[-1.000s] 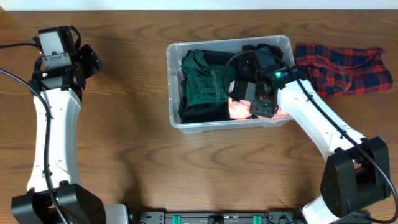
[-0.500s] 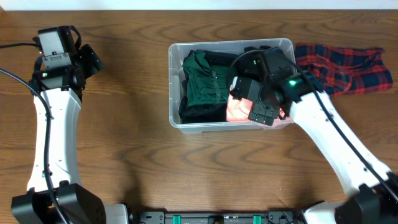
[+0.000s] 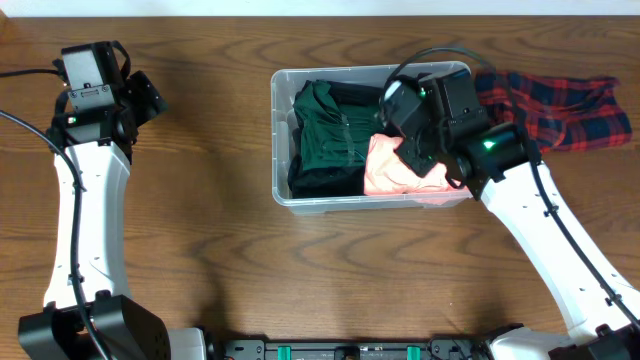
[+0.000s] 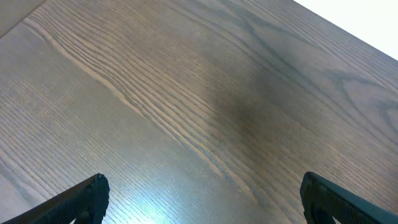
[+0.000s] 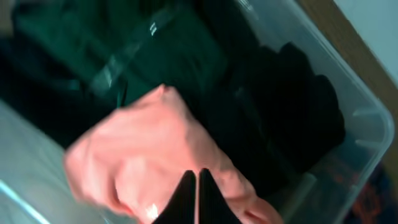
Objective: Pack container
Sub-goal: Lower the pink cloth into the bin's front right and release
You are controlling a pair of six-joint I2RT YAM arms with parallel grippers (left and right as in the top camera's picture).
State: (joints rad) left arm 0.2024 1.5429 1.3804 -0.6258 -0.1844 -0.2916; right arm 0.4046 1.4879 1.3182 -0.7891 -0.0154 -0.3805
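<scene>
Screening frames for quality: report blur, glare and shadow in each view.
Overhead: sharp, evenly lit table. Left wrist: crisp wood grain, dark shadow patch mid-frame, pale sheen low. Right wrist: motion-blurred, the pink garment and container rim smeared.

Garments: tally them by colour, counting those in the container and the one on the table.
Green garment: 1
Pink garment: 1
Black garment: 1
Red-and-navy plaid garment: 1
Total: 4
</scene>
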